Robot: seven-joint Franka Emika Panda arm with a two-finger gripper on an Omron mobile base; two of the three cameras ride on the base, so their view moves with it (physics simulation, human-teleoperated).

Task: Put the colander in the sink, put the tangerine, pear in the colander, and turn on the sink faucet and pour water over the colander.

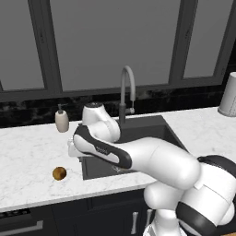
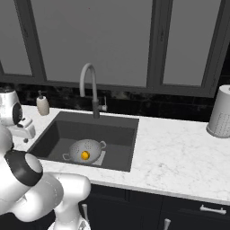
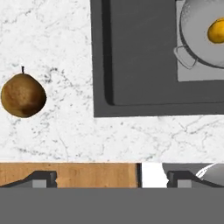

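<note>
The silver colander [image 2: 84,149] stands in the dark sink [image 2: 114,134], on the pale plate at its bottom. The bright orange tangerine [image 2: 85,155] lies inside it. In the hand view the colander [image 3: 199,33] and the tangerine [image 3: 216,30] sit at the top right, inside the sink [image 3: 140,57]. The brownish pear [image 1: 59,173] rests on the marble counter left of the sink, and shows at the left in the hand view [image 3: 22,95]. My gripper [image 3: 111,178] hovers open and empty above the counter between the pear and the sink's left rim. No water runs from the faucet [image 2: 91,85].
A cream soap pump bottle [image 1: 61,120] stands at the back of the counter left of the faucet [image 1: 126,92]. A white perforated cylinder [image 2: 219,112] stands at the far right. My arm crosses over the sink's front in the left base view.
</note>
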